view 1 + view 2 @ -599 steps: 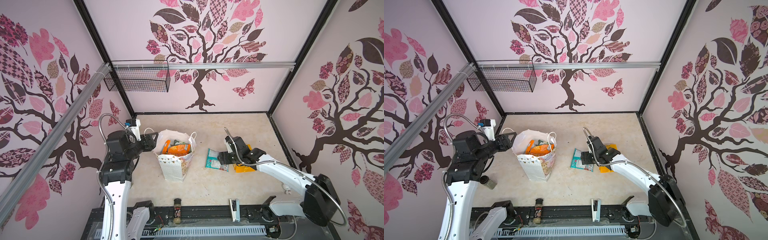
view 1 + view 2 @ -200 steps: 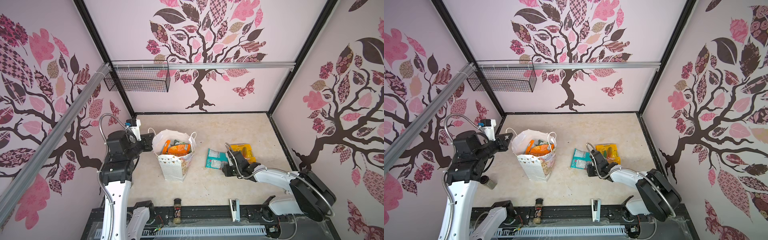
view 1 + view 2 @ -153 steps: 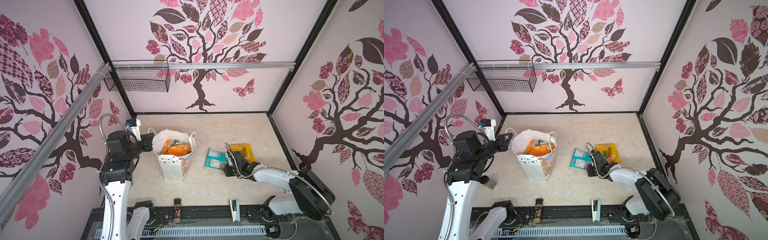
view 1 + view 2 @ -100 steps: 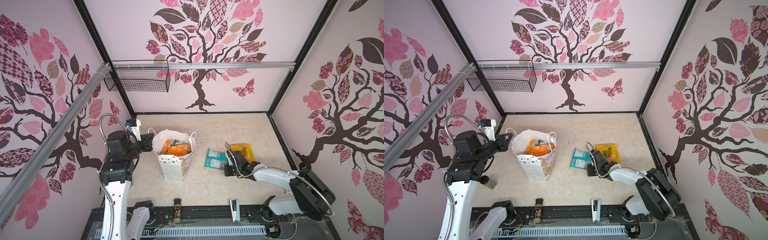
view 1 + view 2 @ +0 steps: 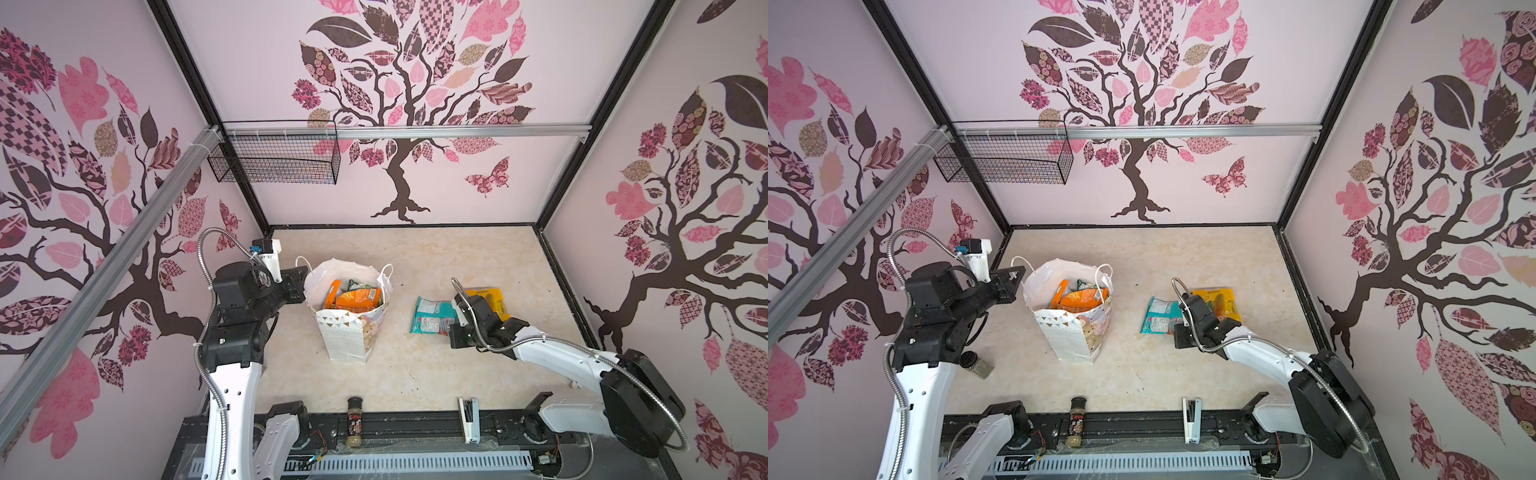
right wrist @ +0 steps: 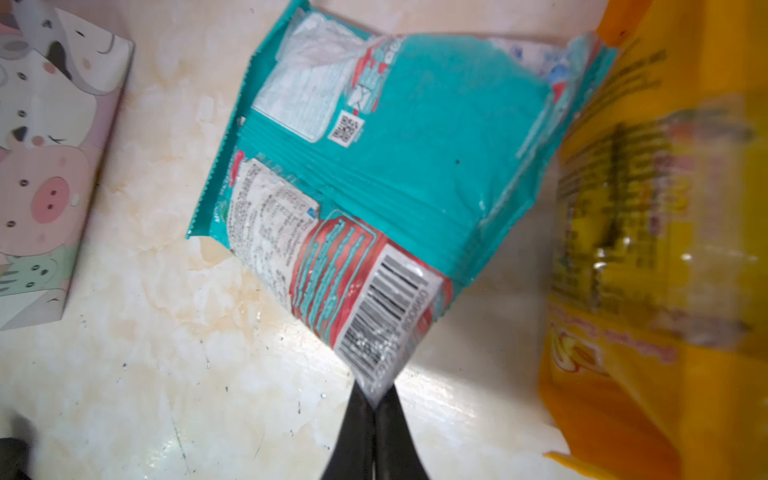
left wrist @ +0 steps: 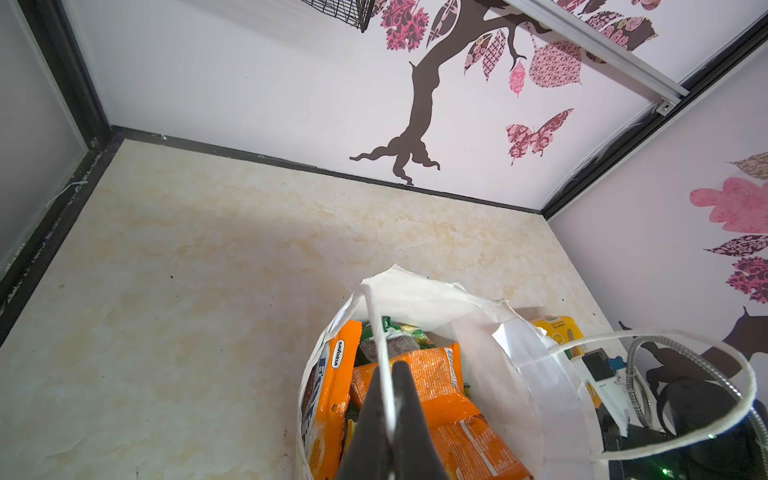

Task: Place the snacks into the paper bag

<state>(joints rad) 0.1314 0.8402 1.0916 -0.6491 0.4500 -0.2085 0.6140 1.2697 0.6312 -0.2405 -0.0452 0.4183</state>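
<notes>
Marbled counter (image 5: 415,257), tree-papered walls | left claw (image 7: 390,372) clamped on paper bag (image 5: 353,332) cord handle (image 7: 378,332), mouth open | right claw (image 6: 374,401) pinching teal packet (image 6: 386,166) corner, packet lying right of bag | risk: slim corner grip may slip on lift; packet may catch bag rim

Each arm wore white shells on its long links and black housings at its joints. The left arm (image 5: 230,388) showed small dark screw holes down one white link, with blocky black joints beyond it. A ribbed silver conduit (image 5: 217,230) looped from its wrist, where a white camera mount (image 5: 270,257) carried a blue connector. The right arm (image 5: 557,357) had a smooth white forearm, a fat rounded black elbow and its own silver conduit (image 5: 455,282). The left hand (image 7: 391,368) and the right hand (image 6: 374,401) ended in slim matte black fingers (image 6: 353,436) tapering to narrow tips.
</notes>
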